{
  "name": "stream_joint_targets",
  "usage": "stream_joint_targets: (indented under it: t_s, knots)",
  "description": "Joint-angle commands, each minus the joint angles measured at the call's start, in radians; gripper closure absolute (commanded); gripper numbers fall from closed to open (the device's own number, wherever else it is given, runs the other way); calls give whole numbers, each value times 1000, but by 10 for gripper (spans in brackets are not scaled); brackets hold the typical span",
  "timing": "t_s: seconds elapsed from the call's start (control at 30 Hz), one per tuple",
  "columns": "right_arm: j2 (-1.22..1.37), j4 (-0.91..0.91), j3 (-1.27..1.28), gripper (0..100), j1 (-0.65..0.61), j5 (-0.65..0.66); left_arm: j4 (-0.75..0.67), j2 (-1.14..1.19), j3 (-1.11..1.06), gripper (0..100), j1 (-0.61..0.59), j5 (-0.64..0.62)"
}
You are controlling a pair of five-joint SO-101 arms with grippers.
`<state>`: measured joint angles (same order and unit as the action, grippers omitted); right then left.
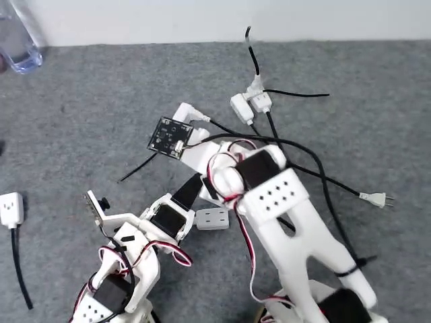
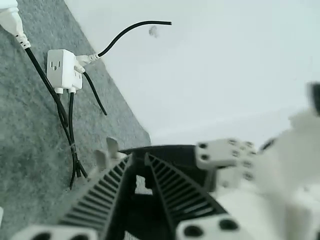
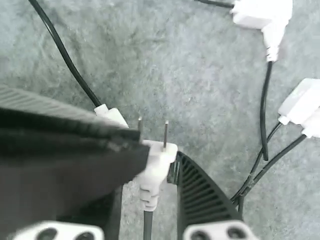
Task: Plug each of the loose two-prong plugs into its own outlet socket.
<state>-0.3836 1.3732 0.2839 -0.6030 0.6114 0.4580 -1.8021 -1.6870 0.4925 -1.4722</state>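
Right tool (image 3: 164, 154) clamps white plug (image 3: 154, 167) (prongs exposed).

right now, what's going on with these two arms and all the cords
The right gripper is shut on a white two-prong plug, with the prongs sticking out ahead of it. The left gripper sits close to a white outlet block on the grey table. Another plug lies loose on the table, and an outlet cube farther back already has cords in it.
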Motion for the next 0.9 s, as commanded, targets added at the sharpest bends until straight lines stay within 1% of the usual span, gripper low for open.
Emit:
stream_joint_targets:
  t_s: [0.0,0.43,0.57,0.73,0.87]
  knots:
    - [-64,38,-60,991,-28,-9,3,-14,4,968,0,-8]
    - [-76,139,-153,991,-38,-12,3,-14,4,968,0,-8]
    - [-76,133,-161,991,-54,-12,3,-14,4,968,0,-8]
    - [-76,107,-164,991,-94,-43,3,-14,4,968,0,-8]
    - [-74,114,-195,991,-94,-46,3,-14,4,968,0,-8]
